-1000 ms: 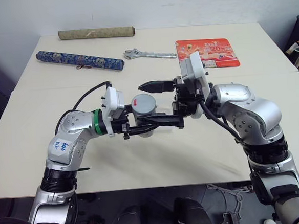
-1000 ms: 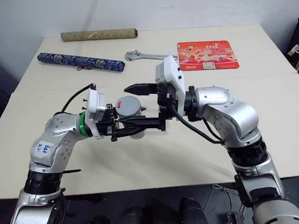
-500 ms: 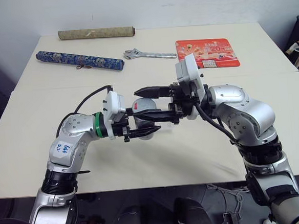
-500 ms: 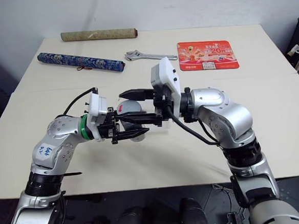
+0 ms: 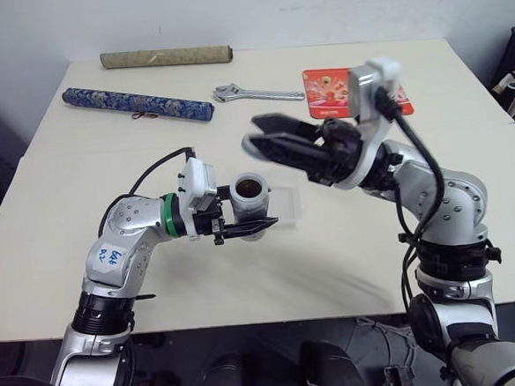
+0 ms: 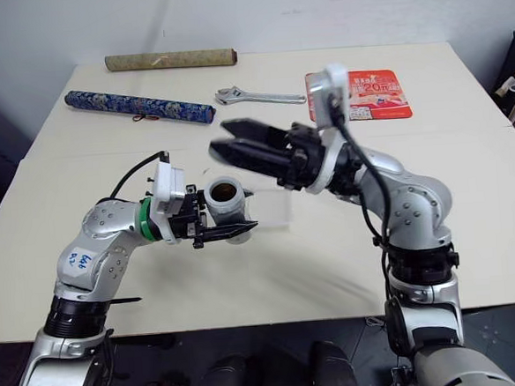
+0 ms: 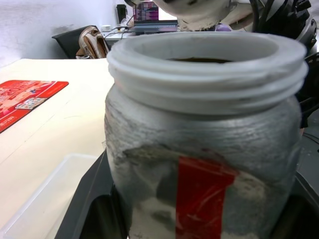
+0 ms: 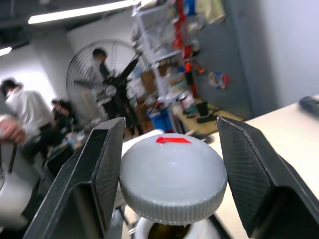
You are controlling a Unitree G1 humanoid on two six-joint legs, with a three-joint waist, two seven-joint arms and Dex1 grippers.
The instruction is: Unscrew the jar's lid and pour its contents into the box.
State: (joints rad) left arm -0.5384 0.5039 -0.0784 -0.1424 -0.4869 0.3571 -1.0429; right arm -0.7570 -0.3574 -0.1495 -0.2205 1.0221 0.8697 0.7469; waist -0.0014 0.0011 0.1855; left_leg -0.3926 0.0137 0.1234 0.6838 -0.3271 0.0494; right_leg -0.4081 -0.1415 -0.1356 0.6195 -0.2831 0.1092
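Right in front of you, your left gripper is clamping the jar upright just above the table, its mouth uncapped and something dark brown showing inside. Your right gripper is pinching the lid between its fingers, raised above and to the right of the jar. Just to the right of the jar the box is sitting, and farther back a wrench, a red mat and two scrolls are lying.

Jar just left of box; wrench well behind
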